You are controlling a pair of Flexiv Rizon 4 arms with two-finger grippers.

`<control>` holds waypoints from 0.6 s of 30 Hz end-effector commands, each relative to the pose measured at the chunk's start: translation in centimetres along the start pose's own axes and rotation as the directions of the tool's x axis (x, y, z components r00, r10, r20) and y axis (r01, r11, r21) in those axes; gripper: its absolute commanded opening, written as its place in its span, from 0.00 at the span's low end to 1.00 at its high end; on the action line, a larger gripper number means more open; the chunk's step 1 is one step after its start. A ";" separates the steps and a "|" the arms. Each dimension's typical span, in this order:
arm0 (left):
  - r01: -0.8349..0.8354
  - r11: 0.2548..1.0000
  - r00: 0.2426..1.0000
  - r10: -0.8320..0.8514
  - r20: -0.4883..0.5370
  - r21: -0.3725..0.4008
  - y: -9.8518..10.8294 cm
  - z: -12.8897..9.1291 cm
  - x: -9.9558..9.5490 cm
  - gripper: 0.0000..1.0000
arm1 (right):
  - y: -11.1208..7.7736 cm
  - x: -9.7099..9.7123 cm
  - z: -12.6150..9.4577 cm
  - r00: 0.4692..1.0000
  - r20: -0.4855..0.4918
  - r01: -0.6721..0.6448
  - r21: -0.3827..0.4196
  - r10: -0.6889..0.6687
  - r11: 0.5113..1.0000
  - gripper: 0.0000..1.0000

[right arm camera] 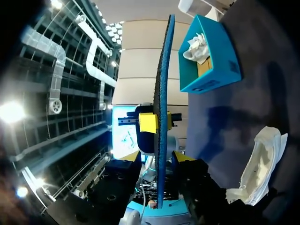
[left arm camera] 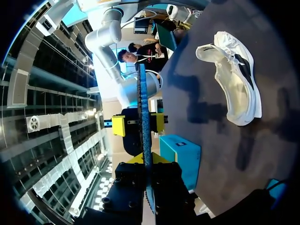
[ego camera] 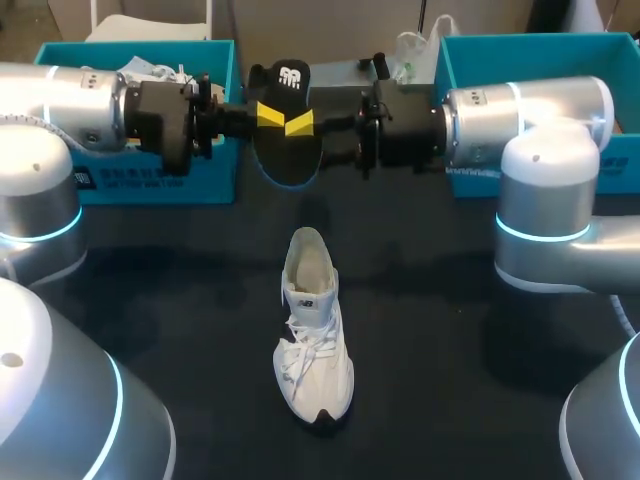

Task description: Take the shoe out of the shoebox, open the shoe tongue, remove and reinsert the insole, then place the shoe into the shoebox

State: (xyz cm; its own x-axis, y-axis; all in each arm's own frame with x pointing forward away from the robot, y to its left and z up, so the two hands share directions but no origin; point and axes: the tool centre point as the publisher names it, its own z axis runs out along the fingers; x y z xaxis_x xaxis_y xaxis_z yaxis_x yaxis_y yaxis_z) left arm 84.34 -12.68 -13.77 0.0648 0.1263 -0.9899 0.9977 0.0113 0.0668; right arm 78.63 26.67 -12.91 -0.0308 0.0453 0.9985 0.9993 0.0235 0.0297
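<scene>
A black insole (ego camera: 285, 160) hangs in the air at the back middle of the table, between my two arms. My left gripper (ego camera: 268, 115) is shut on it; in the left wrist view the insole (left arm camera: 143, 103) runs edge-on out of that gripper (left arm camera: 146, 161). My right gripper (ego camera: 298, 124) faces it from the other side. In the right wrist view the insole (right arm camera: 165, 70) stands between that gripper's (right arm camera: 158, 159) fingers with a small gap on each side. The white shoe (ego camera: 312, 330) lies on the dark table in front, its toe towards me and its tongue pulled up.
A teal box (ego camera: 135, 48) with white paper in it stands at the back left. A second teal box (ego camera: 520, 40) is at the back right, partly hidden by my right arm. Dark table lies bare on either side of the shoe.
</scene>
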 end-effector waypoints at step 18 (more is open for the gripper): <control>-0.002 1.000 1.000 0.002 0.002 0.001 0.0 0.0 0.1 0.00 | 0.4 -0.5 0.3 1.000 0.005 0.028 0.006 -0.028 1.000 0.16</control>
State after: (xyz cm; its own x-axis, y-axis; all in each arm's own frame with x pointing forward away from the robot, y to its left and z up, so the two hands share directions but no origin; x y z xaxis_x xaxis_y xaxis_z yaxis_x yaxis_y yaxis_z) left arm 84.35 -12.67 -13.76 0.0649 0.1264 -0.9899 0.9977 0.0106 0.0668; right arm 79.20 26.99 -13.43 -0.0585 0.0497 0.9970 0.9978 0.0338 0.0569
